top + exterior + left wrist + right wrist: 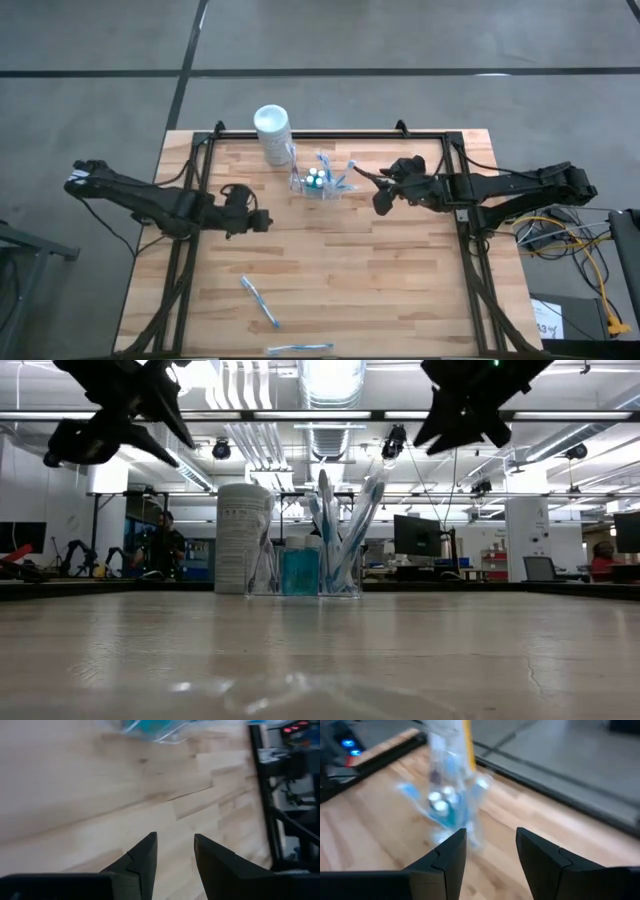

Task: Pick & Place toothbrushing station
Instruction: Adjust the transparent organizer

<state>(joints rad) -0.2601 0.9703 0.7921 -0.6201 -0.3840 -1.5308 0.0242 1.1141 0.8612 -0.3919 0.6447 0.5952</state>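
Left gripper (173, 851) raised, fingers parted; right gripper (490, 847) likewise.

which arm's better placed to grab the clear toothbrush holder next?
Probably right. The right gripper hangs open just beside the toothbrushing station, which shows in the upper left of its wrist view. The left gripper, also open and empty, sits farther off, nearer the table's middle.

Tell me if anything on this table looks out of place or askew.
Two loose toothbrushes lie flat on the wood, one slanted near the front, another at the front edge, far from the clear holder with its upright brushes beside the white container. Nothing looks spilled or damaged.
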